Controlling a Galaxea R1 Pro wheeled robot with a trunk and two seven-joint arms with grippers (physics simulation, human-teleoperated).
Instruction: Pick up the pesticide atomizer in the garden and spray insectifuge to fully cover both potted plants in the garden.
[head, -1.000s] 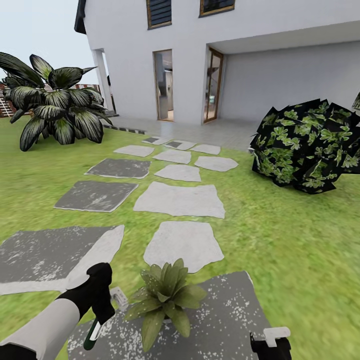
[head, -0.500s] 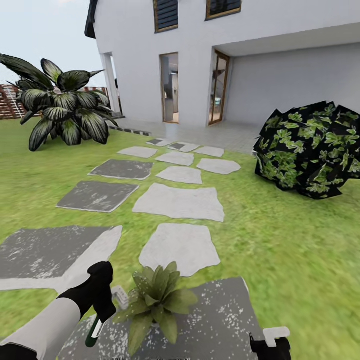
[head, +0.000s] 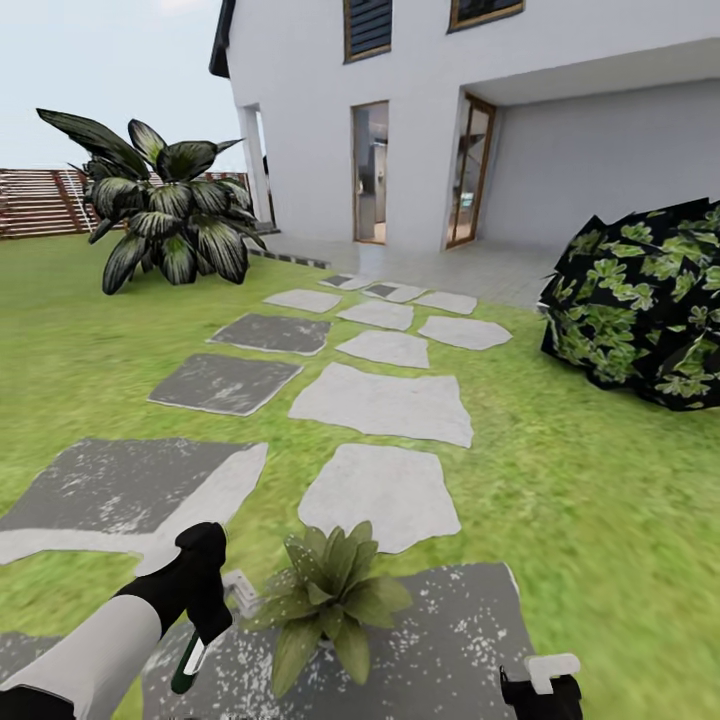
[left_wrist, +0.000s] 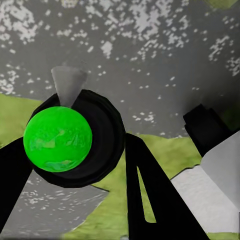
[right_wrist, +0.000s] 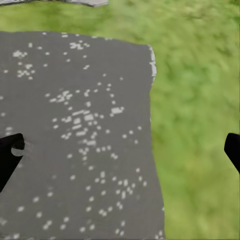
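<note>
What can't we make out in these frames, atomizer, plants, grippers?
- Pesticide atomizer: head view shows just its dark-green lower body; the nozzle is hidden behind the left gripper.
- Spray: none discernible around the potted plant; mist may be too fine to tell.
- Right gripper: cut off by the head view's bottom edge; right wrist view shows fingertips far apart.
- House interior through the doorway: too small.

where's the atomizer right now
In the head view the pesticide atomizer hangs in the left gripper at lower left, just beside the small potted plant.
</note>
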